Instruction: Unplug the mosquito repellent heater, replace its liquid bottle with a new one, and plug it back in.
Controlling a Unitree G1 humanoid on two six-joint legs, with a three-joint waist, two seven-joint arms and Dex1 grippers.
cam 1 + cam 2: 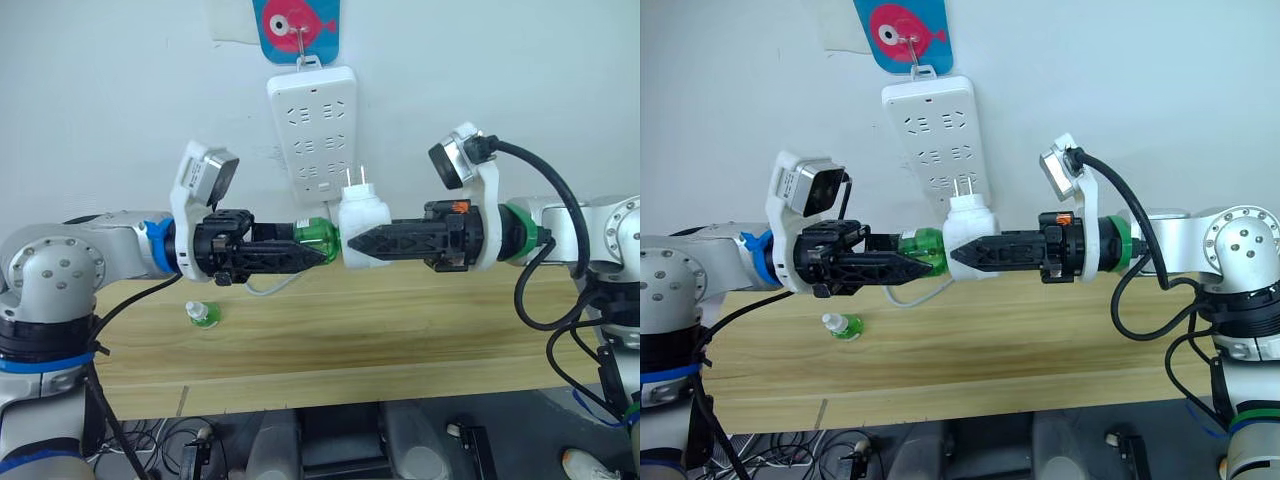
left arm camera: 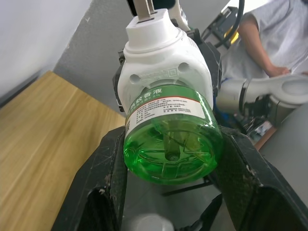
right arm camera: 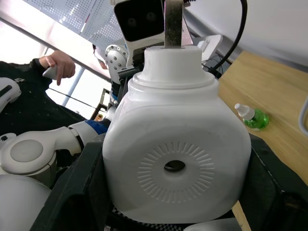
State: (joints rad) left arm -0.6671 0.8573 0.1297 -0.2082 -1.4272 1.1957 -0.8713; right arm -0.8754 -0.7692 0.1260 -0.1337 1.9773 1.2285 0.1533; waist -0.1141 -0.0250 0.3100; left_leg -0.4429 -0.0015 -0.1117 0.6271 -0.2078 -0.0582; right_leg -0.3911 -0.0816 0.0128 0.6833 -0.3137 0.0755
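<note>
Left wrist view is showing the left gripper (image 2: 168, 192) closing its two black fingers (image 2: 108, 187) on the liquid bottle (image 2: 168, 139), whose green base is facing the camera while its neck is sitting inside the mosquito repellent heater (image 2: 161, 57). The right gripper (image 1: 362, 243) is clamping the heater's white body from the opposite side, as the right wrist view confirms with the holed face pinched between both fingers. Heater and bottle are hanging in the air just below the power strip (image 1: 312, 120), prongs pointing up and free of its sockets, so the unplugging looks done and the unscrewing is the step in hand.

The new one (image 1: 202, 315) is standing on the wooden table (image 1: 400, 330), well below the power strip and off toward the robot's left.

Risks, as I judge them: the smooth round bottle is offering little purchase, so a twist may be slipping rather than turning the thread. If the right grip is yielding, the heater could be rotating with the bottle. Once loose, the capless bottle may be spilling liquid if tipped, or dropping to the table.
</note>
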